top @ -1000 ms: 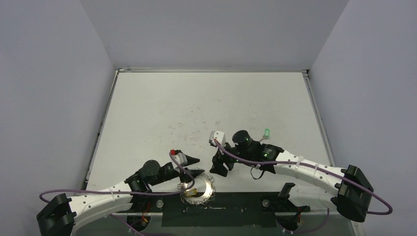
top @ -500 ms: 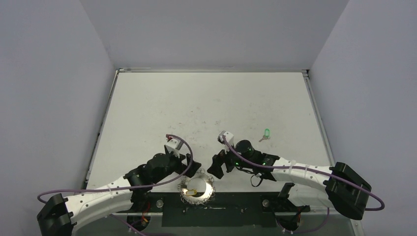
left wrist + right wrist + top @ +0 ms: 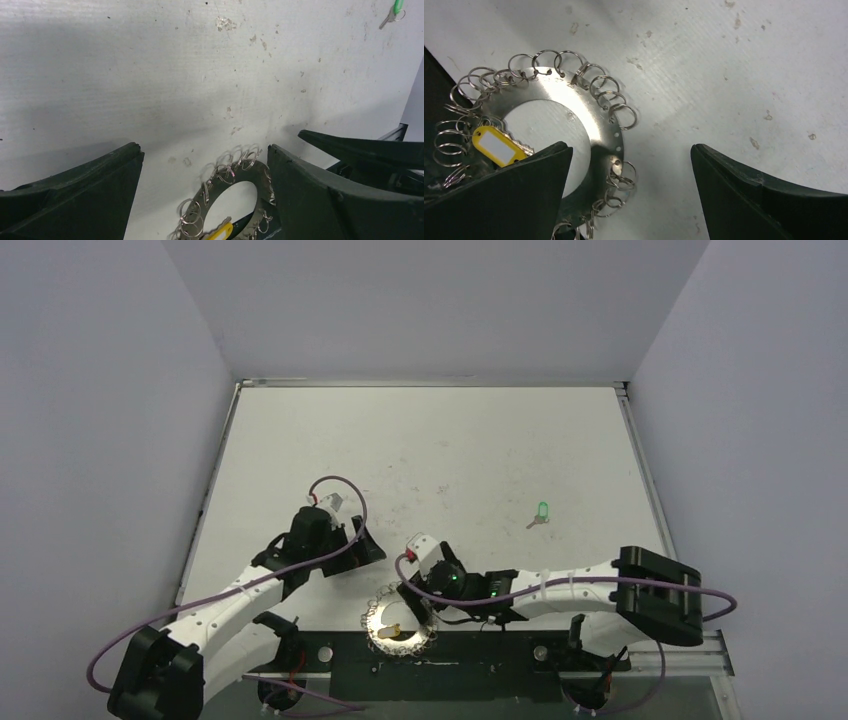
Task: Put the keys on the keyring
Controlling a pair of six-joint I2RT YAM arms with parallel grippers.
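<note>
Keyring (image 3: 596, 117) flat on surface (image 3: 400, 440), yellow key (image 3: 499, 146) on its rim. Green key (image 3: 542, 510) well apart. Left pincer (image 3: 204, 149) and right pincer (image 3: 631, 147) wide, holding nothing, only the right above keyring.

Overhead and close wrist views share keyring (image 3: 599, 125).

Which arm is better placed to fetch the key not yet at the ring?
Right, probably. The green key lies alone on the right half of the table, and the right hand is open and empty. The left hand, also open, would have to reach across.
</note>
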